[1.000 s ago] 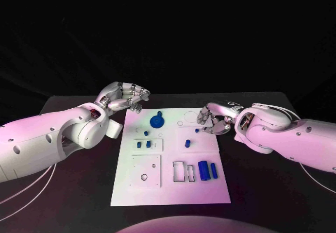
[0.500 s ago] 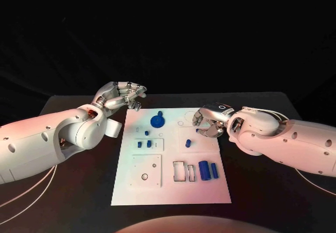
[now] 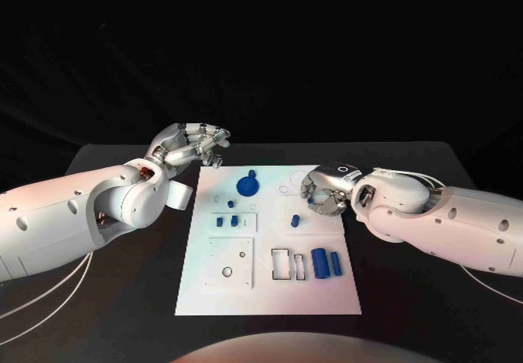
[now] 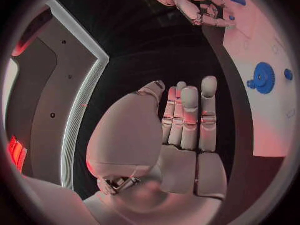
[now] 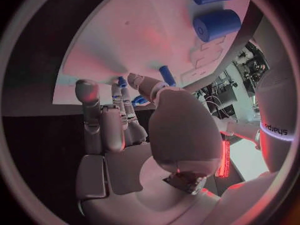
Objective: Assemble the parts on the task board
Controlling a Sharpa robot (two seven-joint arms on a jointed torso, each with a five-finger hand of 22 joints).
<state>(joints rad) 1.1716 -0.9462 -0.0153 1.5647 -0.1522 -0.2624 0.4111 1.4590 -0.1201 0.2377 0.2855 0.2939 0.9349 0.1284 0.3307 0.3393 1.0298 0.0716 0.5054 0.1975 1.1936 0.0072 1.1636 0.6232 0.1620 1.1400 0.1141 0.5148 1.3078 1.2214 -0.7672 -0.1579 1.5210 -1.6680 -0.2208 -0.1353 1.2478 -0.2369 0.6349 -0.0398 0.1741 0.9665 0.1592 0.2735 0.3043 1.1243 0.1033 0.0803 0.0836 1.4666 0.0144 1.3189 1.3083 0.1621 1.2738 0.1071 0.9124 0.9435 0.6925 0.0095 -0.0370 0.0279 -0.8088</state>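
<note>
Has turned the silver many-fingered right hand (image 3: pixel 327 190) at the wrist in the last sec and pulled the arm in closer. Now hangs it over the 2 o'clock edge of the flat white task board (image 3: pixel 327 295). Keeps its fingers a bit bent and apart, w/ nothing in them, as far as the right wrist view tells.

Has not touched the small blue peg-shaped part (image 3: pixel 294 221) yet. Sits where it did, on the board, just at 7 o'clock from that hand, near but apart.

Has lifted the silver many-fingered left hand (image 3: pixel 194 145) a little, away toward 12 o'clock. Rests it over the black table (image 3: pixel 436 302), off the board's 11 o'clock corner. Holds nothing there either; fingers straight and side by side in the left wrist view.

Same spots as before for the rest: round blue gear-shaped part (image 3: pixel 249 185) at approx 12 o'clock on the board, two blue cylinder parts (image 3: pixel 320 263) at approx 4 o'clock.

Looks like getting ready to pick up the peg w/ the right hand. No part put in place yet by this move, so prob. early in the job.
</note>
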